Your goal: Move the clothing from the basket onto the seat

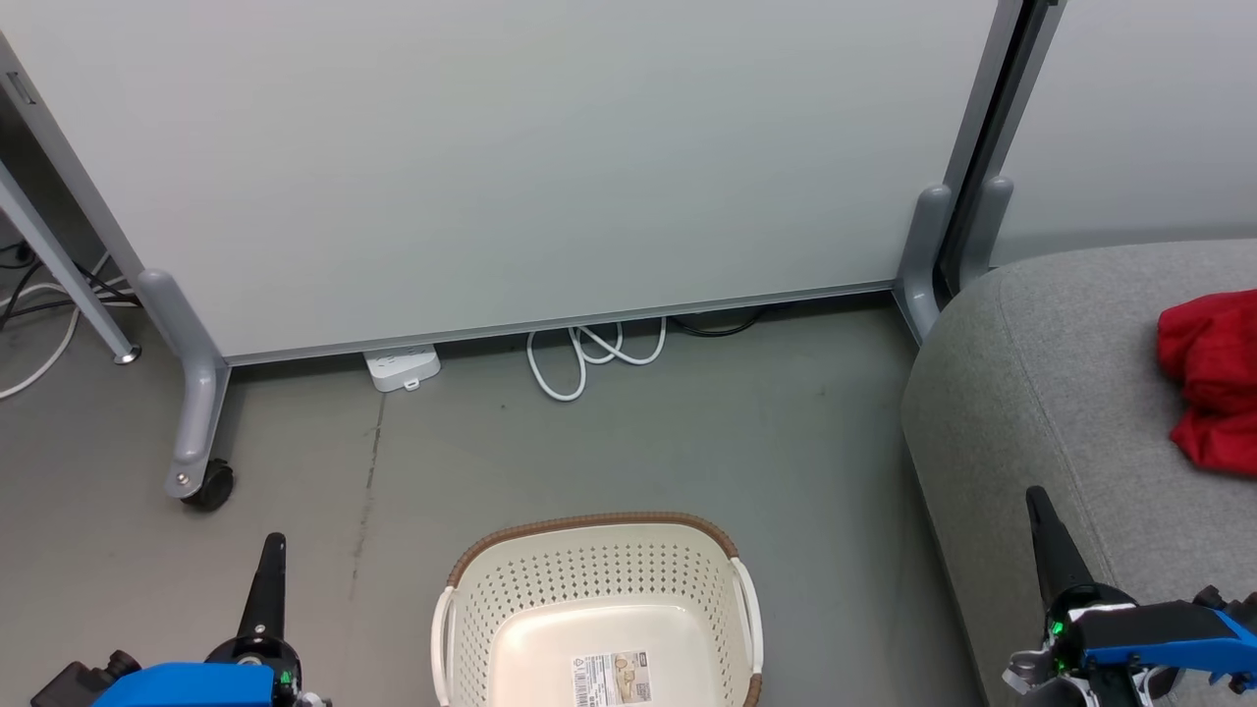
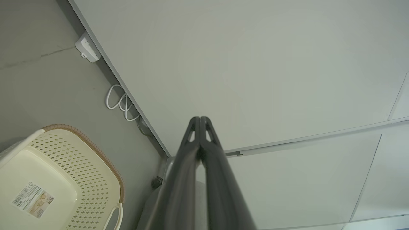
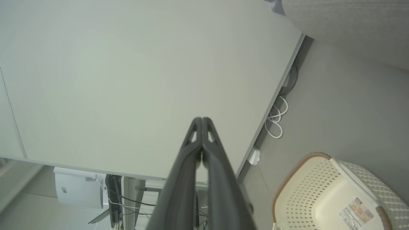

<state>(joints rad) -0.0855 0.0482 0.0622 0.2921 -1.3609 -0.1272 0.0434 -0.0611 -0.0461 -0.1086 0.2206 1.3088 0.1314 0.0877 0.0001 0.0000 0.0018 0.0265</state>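
**One red heap of clothing (image 1: 1213, 378) on the seat (image 1: 1031, 393)**

Clothing lies on top of the seat at head view's R edge, cut off by the frame; can't tell if it's 1 garment or 2. Seat takes up the lower R of that view, its rounded corner just beside a grey partition foot (image 1: 923, 245).

Basket (image 1: 589, 570) stands on the floor (image 1: 687, 432), btm centre, between the two arms and apart from the seat. Brown rim, perforated walls, label on its bare btm.

Left gripper (image 1: 274, 542) shows lower L against the floor, fingers pressed together tip to tip, nothing held; left wrist view shows the same.

Right gripper (image 1: 1036, 496) shows lower R against the seat's front edge, also closed w/ nothing between the fingers, well apart from the clothing.

Behind: white partition panel (image 1: 511, 167), w/ a power strip (image 1: 401, 368) and a looped white cable (image 1: 589, 353) at its base.
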